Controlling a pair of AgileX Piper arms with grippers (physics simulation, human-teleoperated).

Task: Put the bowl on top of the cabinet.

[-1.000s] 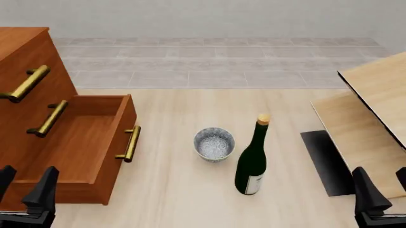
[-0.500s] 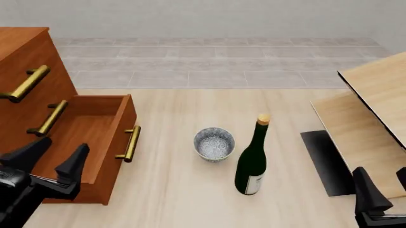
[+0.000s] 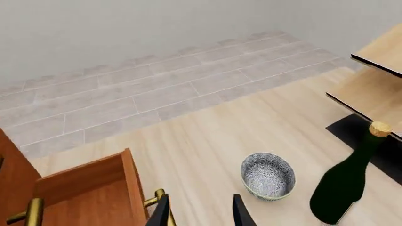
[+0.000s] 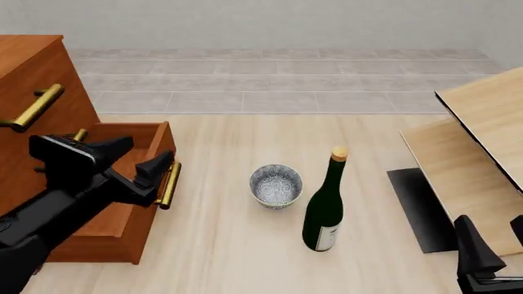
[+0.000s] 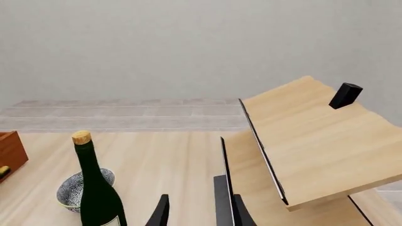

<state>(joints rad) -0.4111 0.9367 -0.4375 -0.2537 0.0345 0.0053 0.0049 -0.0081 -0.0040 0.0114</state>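
The bowl, small and blue-patterned with a pale rim, stands upright on the floor between the open drawer and a bottle. It also shows in the left wrist view, and half behind the bottle in the right wrist view. The reddish-brown cabinet with brass bar handles rises at the left, its lower drawer pulled out. My left gripper hovers open over that drawer's front, left of the bowl, holding nothing. My right gripper stays low at the near right, open and empty.
A dark green wine bottle with a cork stands just right of the bowl, nearer to me. A pale wooden rack with slanted boards fills the right side, a black base beneath it. Grey tiles lie beyond.
My left arm has risen from the bottom left corner and swung forward over the open drawer, toward the bowl. The right arm, bowl and bottle have not moved.
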